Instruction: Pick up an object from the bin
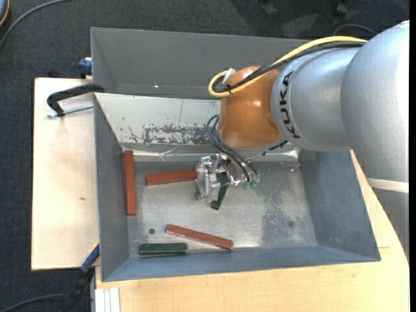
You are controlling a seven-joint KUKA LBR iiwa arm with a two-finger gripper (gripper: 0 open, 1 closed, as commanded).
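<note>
Robotics lab: KUKA arm (pixel 338 103), grey metal bin (pixel 195 44), dark carpet floor (pixel 162 2).

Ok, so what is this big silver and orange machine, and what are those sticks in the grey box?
That is a robot arm, reaching in from the right. The orange part is a cover on its wrist. The camera looks down on the grey metal bin from above, a little to one side. At the arm's end sits its gripper, low over the bin's middle. Three red-brown sticks lie on the floor: one along the left wall, one just left of the gripper, one slanted near the front. A dark green stick lies at the front. Another dark green piece sits tilted right at the gripper; whether it is gripped, I cannot tell.
</note>
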